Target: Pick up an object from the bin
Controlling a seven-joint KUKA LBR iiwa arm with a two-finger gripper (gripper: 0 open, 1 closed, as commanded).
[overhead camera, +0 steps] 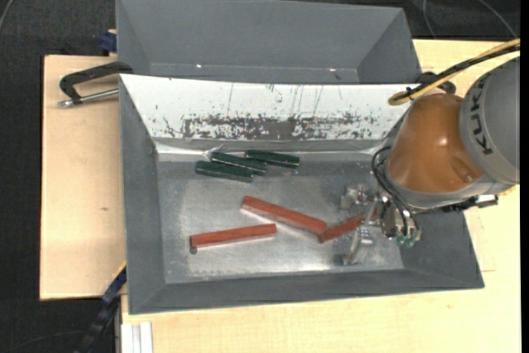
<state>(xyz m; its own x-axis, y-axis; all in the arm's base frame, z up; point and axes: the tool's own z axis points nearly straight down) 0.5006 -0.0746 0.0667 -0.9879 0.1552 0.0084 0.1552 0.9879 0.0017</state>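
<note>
My gripper (pixel 357 226) is low in the bin's right part, with its fingers open, one toward the back and one toward the front. A short red bar (pixel 339 231) lies slanted on the floor with its right end between the two fingers. Its left end meets the right end of a longer red bar (pixel 283 215) that runs diagonally across the middle of the bin. I cannot tell whether the fingers touch the short bar.
Another red bar (pixel 233 237) lies toward the front left. Two or three dark green bars (pixel 246 162) rest near the back wall. The arm's orange cover hangs over the bin's right wall.
</note>
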